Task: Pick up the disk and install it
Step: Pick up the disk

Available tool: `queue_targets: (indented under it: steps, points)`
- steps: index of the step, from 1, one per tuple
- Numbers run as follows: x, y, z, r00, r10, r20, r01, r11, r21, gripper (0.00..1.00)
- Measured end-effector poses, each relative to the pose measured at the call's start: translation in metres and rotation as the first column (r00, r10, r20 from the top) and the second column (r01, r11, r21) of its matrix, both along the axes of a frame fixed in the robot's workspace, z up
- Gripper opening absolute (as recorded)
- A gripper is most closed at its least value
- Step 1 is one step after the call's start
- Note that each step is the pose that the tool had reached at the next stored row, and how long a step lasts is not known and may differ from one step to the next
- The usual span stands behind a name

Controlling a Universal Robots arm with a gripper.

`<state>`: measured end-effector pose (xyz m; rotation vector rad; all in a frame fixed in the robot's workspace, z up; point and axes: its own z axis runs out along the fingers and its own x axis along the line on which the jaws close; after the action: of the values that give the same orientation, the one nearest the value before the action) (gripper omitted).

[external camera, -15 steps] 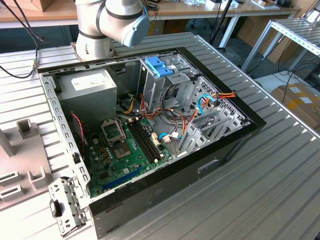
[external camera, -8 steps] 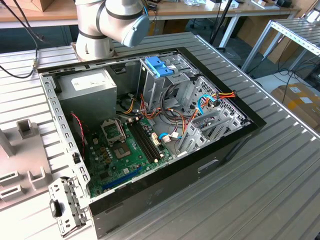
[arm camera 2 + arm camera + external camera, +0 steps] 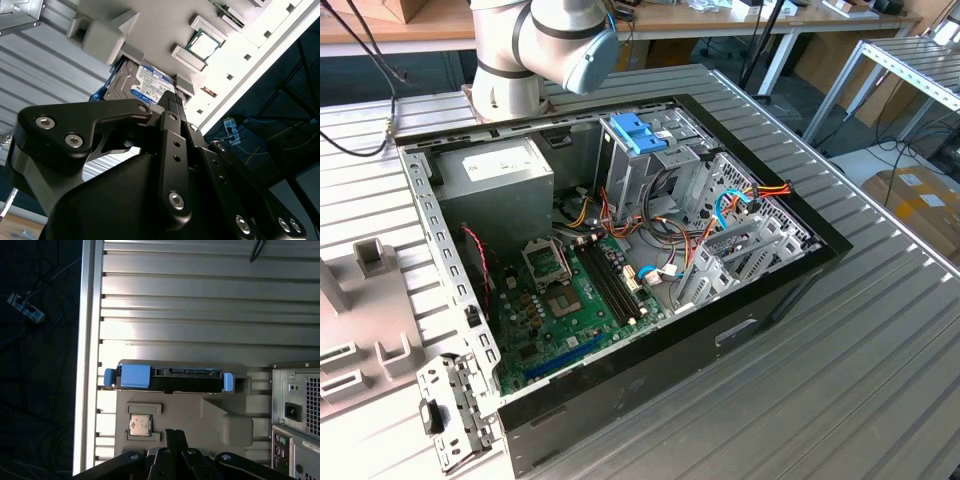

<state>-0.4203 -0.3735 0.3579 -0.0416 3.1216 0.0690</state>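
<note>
I see the black fingers (image 3: 172, 105) pressed tight together with nothing held between them. They hang over the flat grey plastic holder (image 3: 210, 415), close to the disk but not touching it. The disk (image 3: 170, 380), a dark flat metal drive with blue plastic rails at both ends, sits in that holder near the edge of the ribbed silver metal desk (image 3: 200, 315). In the second wrist view its white-and-blue label (image 3: 145, 82) shows. A small square silver chip (image 3: 140, 424) lies in a pocket of the holder just beside the disk. In the exterior view the open black computer case (image 3: 770, 300) lies on the desk.
</note>
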Motion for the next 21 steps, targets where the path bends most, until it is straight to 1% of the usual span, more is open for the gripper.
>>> queue_targets:
  steps: [5, 13, 21]
  points:
    - [0.0, 0.0, 0.0, 0.9997, 0.025, 0.0, -0.025, 0.9997, 0.0, 0.11]
    - [0.0, 0.0, 0.0, 0.9986, 0.053, 0.0, -0.053, 0.9986, 0.0, 0.11]
    - [0.0, 0.0, -0.0001, 0.9963, 0.086, 0.0, -0.086, 0.9963, 0.0, 0.11]
